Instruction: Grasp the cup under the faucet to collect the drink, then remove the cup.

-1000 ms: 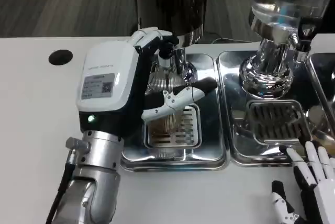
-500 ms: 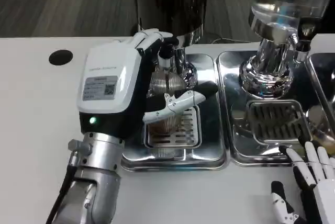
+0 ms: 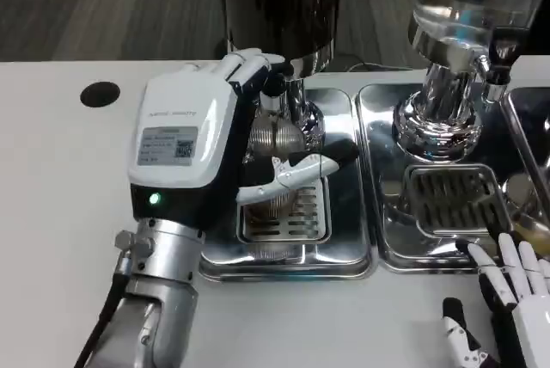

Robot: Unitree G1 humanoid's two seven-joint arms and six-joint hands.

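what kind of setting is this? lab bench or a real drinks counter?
Likely a mock drinks station in an office or lab: steel drip trays under beverage dispensers on a white table, grey carpet behind. The left hand is at a cup under the faucet.

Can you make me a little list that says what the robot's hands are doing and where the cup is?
left hand: fingers at the tap above the cup, thumb across its front
cup: clear ribbed cup, standing on the drip tray grate under the faucet
faucet: black tap right above the cup
drink: cannot tell if any is flowing or in the cup
drip tray: shiny metal, on the white table
right hand: resting at the table's near edge, fingers apart, holding nothing
second dispenser: clear jar on a metal base, to the right
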